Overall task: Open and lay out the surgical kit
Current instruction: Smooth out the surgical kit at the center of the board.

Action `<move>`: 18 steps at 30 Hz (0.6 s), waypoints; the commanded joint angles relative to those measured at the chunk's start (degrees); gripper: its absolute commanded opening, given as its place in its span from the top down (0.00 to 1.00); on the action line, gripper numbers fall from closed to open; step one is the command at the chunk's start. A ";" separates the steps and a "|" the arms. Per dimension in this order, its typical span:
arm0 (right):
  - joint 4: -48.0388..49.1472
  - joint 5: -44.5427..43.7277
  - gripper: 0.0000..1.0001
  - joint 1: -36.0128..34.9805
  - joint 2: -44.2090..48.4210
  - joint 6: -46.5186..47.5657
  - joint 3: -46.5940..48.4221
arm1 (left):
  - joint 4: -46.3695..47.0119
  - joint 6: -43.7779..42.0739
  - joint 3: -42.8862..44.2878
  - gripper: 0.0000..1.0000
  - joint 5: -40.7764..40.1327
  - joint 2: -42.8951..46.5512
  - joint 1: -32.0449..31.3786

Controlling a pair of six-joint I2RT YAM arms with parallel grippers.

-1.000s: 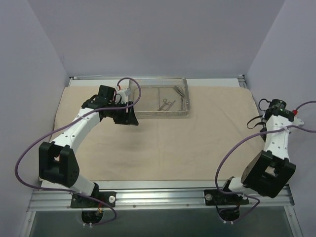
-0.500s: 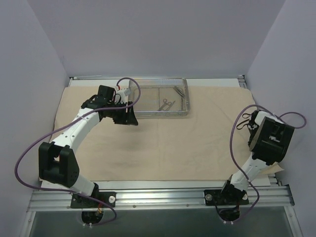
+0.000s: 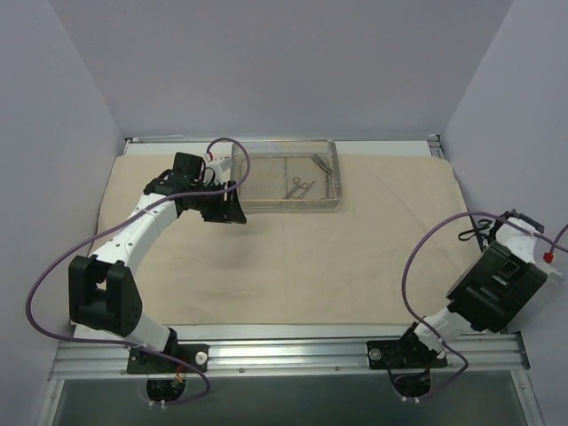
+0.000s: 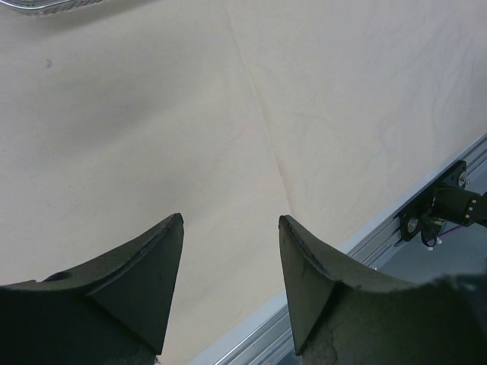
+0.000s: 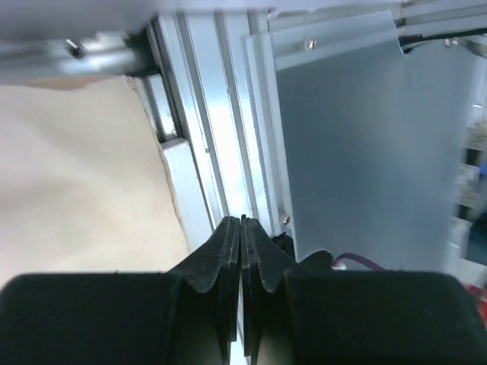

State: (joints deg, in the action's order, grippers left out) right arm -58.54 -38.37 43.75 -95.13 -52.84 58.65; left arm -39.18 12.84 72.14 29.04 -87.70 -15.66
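Observation:
The beige cloth wrap [image 3: 293, 266] lies spread flat over the table. On its far part stands the silver wire-mesh tray [image 3: 293, 206], holding thin ring-handled instruments [image 3: 299, 187] and another pair [image 3: 322, 162] near its right end. My left gripper [image 3: 232, 211] hovers by the tray's near left corner. In the left wrist view this gripper [image 4: 230, 220] stands open over bare cloth [image 4: 228, 114], nothing between its fingers. My right arm [image 3: 501, 280] is folded at the near right edge. The right gripper [image 5: 242, 220] is shut and empty above the frame rail beside the cloth's edge [image 5: 84, 175].
An aluminium rail [image 3: 293, 351] runs along the table's near edge, with both arm bases bolted to it. Grey walls close in at left, back and right; the right wall [image 3: 532, 106] is close to my right arm. Purple cables [image 3: 44, 275] loop off both arms.
My right arm has swung from above the cloth's right side back and down to the near right edge, gripper staying shut. The left arm has hardly moved.

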 commanded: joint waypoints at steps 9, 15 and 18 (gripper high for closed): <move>9.49 18.23 1.00 -9.72 8.48 16.53 2.34 | 2.27 -0.18 1.16 0.37 2.34 1.48 1.33; 12.84 15.26 1.00 -22.82 5.22 18.47 5.68 | 2.00 -0.01 1.16 0.37 1.90 1.04 2.21; 13.19 14.90 1.00 -22.83 3.03 19.26 5.59 | 1.65 0.17 1.51 0.37 1.55 1.04 3.09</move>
State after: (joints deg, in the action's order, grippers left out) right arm -44.29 -22.06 20.12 -90.91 -35.62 62.28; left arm -39.00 12.95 72.14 29.95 -87.66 -13.63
